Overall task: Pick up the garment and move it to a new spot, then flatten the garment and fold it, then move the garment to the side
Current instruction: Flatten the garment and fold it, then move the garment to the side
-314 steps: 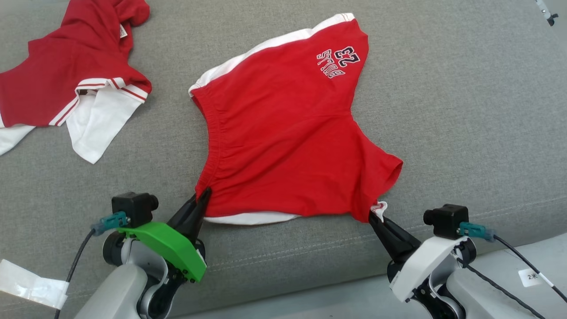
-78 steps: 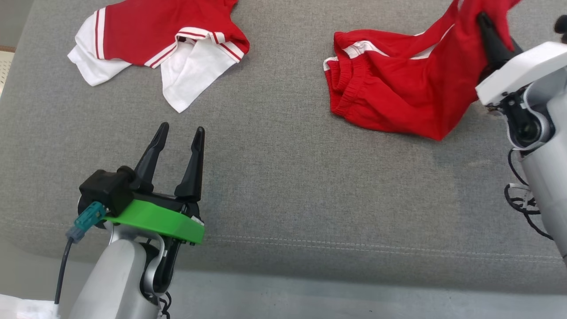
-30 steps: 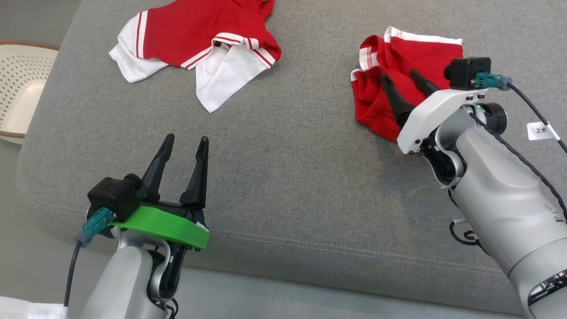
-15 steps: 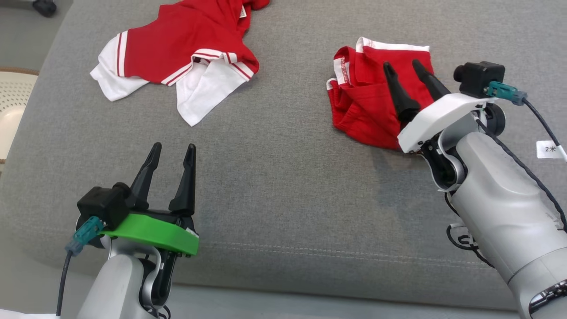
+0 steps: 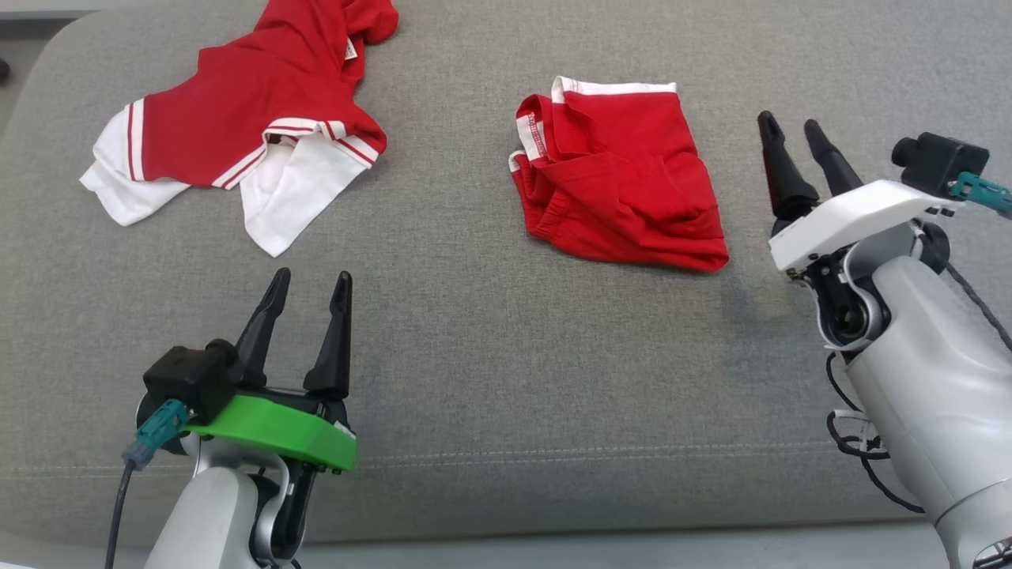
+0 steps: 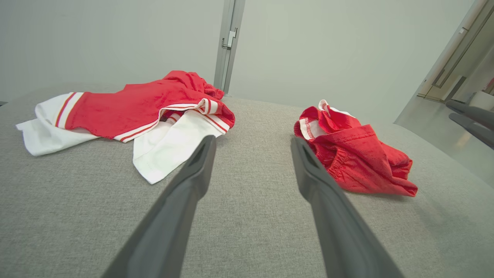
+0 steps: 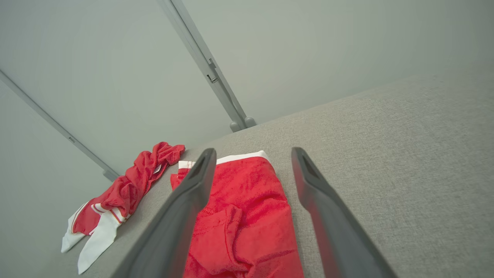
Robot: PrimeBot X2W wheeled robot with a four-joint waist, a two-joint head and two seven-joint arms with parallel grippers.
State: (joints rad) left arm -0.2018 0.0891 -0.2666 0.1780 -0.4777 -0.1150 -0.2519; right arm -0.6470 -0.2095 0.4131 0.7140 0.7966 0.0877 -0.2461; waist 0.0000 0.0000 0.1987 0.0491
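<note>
The garment, a pair of red shorts (image 5: pixel 617 190) with white trim, lies folded into a rumpled bundle on the grey cushion (image 5: pixel 490 356). Nothing touches it. My right gripper (image 5: pixel 788 121) stands open just to the right of the shorts, apart from them, with nothing between its fingers. In the right wrist view the shorts (image 7: pixel 247 208) show mostly between the fingers of the open right gripper (image 7: pixel 253 151). My left gripper (image 5: pixel 313 275) is open and empty near the cushion's front. In the left wrist view the left gripper (image 6: pixel 253 139) points between the two garments, with the shorts (image 6: pixel 355 154) at the right.
A crumpled red and white shirt (image 5: pixel 237 134) lies at the back left of the cushion; the shirt (image 6: pixel 127 112) is left of my left fingers. The cushion's front seam (image 5: pixel 553 454) runs close to my arms. A wall and door frame (image 6: pixel 227 42) stand behind.
My right gripper has drawn back from over the shorts to their right side, staying open. The shorts lie where they were let go. The head camera has shifted; the left arm has moved up and sideways.
</note>
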